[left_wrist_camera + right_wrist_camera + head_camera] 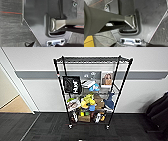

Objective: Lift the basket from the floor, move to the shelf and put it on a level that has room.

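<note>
Neither gripper's state can be told from the wrist views, where dark robot plating is hanging over the floor, so whether either one is closed or spread stays unknown. The shelf is standing square against the wall on the floor, seemingly faced head-on so a level can be judged: its level at the top is sitting bare, while the lower tiers are crowding with packets and boxes. The basket is not something these views are locating.
</note>
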`<state>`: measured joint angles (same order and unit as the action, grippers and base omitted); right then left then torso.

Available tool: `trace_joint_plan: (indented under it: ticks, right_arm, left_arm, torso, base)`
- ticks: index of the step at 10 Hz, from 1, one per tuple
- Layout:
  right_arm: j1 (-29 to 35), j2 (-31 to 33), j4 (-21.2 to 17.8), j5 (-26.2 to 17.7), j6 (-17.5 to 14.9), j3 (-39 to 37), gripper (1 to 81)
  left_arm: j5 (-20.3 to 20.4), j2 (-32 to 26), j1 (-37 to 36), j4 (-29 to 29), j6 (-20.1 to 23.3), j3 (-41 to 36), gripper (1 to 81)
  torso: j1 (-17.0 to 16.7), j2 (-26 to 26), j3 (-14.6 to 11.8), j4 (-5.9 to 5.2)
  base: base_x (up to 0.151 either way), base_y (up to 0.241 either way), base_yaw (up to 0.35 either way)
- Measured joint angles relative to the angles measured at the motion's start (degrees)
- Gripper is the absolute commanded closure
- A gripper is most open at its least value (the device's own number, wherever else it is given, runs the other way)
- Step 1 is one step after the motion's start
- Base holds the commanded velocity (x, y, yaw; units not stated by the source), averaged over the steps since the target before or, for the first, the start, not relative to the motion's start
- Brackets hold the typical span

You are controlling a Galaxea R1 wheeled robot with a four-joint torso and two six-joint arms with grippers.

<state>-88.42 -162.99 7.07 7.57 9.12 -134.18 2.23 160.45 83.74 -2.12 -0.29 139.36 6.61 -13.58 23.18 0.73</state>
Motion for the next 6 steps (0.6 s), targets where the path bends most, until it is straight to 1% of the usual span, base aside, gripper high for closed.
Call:
trace_joint_plan:
  ticks: [1,3,6]
  right_arm:
    - [0.7,2.0,0.0,-0.1,0.0,2.3,1.0]
    - [2.8,4.8,0.0,-0.3,0.4,4.5,1.0]
    - [6.6,5.9,-0.1,-1.3,2.4,5.6,1.0]
  left_arm:
    - [0.0,-0.5,-1.1,-1.3,0.0,-0.1,1.0]
    - [-0.1,-1.0,-2.6,-2.7,0.0,-0.1,1.0]
    - [-3.4,-1.4,-5.6,-4.8,0.0,-0.5,1.0]
  torso:
    - [0.8,-1.1,0.6,0.0]
    - [2.9,-4.5,1.3,0.0]
    - [6.6,-10.4,1.3,0.0]
  base:
    - [0.0,0.0,0.0]
    - [0.0,0.0,0.0]
    - [0.0,0.0,0.0]
